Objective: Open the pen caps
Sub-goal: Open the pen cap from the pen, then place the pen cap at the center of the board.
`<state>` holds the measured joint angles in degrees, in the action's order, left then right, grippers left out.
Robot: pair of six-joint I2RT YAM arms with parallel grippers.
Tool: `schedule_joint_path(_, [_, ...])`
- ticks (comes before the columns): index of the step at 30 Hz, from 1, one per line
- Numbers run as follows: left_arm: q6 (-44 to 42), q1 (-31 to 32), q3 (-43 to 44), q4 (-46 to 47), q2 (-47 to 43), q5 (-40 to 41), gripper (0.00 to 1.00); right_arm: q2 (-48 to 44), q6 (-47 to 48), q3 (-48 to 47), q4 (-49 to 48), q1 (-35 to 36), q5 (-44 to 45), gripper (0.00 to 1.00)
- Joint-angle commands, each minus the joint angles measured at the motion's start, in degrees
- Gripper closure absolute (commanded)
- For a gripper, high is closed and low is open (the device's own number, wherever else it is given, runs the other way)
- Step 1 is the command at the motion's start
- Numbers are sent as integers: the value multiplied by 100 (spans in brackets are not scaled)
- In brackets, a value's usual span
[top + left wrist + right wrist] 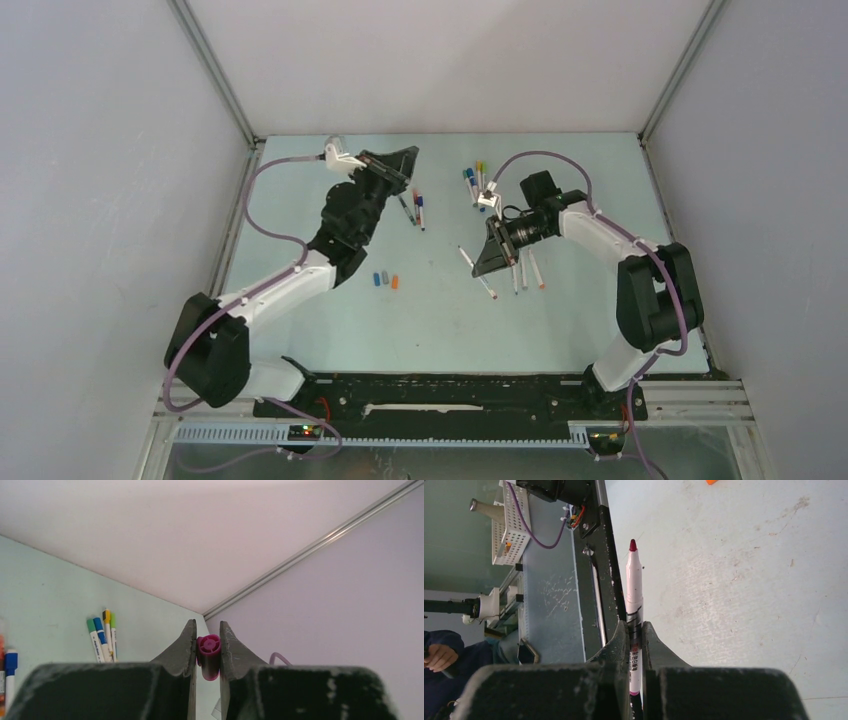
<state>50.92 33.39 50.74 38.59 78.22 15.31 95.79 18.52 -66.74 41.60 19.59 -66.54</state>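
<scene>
Now my left gripper point(207, 645) pinches a magenta cap point(209, 656) above the bench's point(330, 330) far side; my right gripper point(635, 630) clamps the uncapped pen point(634, 595). I'd drop each clear of the capped pens point(474, 182).

Pale green table point(440, 320), plain white walls point(100, 200)

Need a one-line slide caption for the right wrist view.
Right gripper clamps an uncapped white pen, its dark red tip bare.
</scene>
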Motion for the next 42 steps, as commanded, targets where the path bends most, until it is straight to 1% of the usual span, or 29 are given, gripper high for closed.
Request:
schedule_joint_path(1, [-361,-69,-73,12,-347,-148,100,-146,278,-50,140,-131,-130,100])
schedule_joint_path(5, [-443,-194,-331,-480,-621,-892,100,-181,609,-127,389,-294,-110,100])
schedule_joint_path(12, [-839,-209,-649,-1887,-895,-1962,100,-238,978,-213,655,-622,76,100])
schedule_joint_path(15, [-1029,-205,-664,-2659,-902,-2092,100,-281,1029,-219,667,-771,260,100])
schedule_joint_path(18, [-1167,-137,-698,-3309,-874,-1938,100,-297,1030,-217,660,-997,286,100])
schedule_joint_path(23, [-1426,214,-678,-3961,-724,-1552,99,-283,1012,-218,665,-1293,305,100])
schedule_joint_path(25, [-1544,381,-539,-4259,-514,-1218,99,-257,997,-217,651,-1351,345,100])
schedule_joint_path(33, [-1990,975,382,-5714,567,-330,100,-211,957,-217,628,-1487,439,100])
schedule_joint_path(37, [-2057,1062,643,-6052,1009,-134,100,-197,956,-217,634,-1530,444,100])
schedule_joint_path(42, [-2139,1076,813,-6186,1313,55,98,-182,950,-220,629,-1577,445,100])
